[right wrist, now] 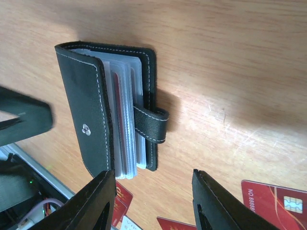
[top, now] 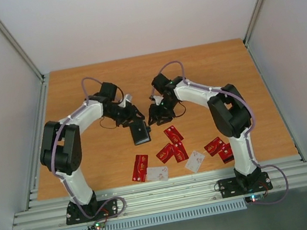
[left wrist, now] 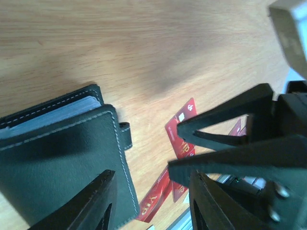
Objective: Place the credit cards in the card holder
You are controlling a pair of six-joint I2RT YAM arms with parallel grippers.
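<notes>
1. Wooden desk (top: 78, 92) carries a black stitched leather card holder (top: 140, 132), ajar, near its middle.
2. Red and white plastic credit cards (top: 175, 135) lie scattered by the near edge.
3. Left fingers (left wrist: 103, 201) and right fingers (right wrist: 103, 201) are spread, grasping nothing.

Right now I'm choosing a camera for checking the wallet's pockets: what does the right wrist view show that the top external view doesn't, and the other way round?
Only right wrist: the small black stitched card holder is partly open, showing its clear plastic sleeves, silver snap stud and strap tab.
Only top external: the left arm, the right arm, the whole spread of thin red rectangular cards and the pale cards near the front edge.
Both: the holder lying on the wooden table, with a few red cards nearby.
</notes>
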